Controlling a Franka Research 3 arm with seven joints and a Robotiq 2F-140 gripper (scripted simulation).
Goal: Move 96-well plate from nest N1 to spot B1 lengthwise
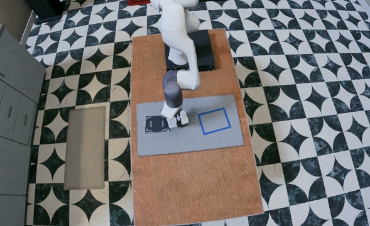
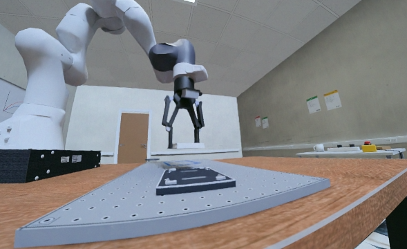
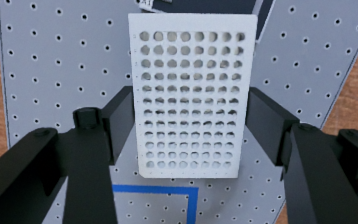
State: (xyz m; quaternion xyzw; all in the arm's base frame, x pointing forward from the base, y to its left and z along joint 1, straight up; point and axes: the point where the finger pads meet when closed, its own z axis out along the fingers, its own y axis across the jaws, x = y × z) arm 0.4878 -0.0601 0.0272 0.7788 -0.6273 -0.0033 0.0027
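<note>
Grey perforated board (image 1: 159,144) tops a wooden table (image 1: 194,188) over checkered floor (image 1: 313,94).

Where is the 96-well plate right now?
The 96-well plate is held in the claw, lifted above the grey perforated board; in the top view it hangs between the empty nest N1 and the blue taped outline.

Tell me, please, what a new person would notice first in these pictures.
The white 96-well plate stands out first, held in the air between the tool's black fingers, above the grey perforated board. Next come the vacant dark plate nest on the board's left and the blue taped outline on its right.
</note>
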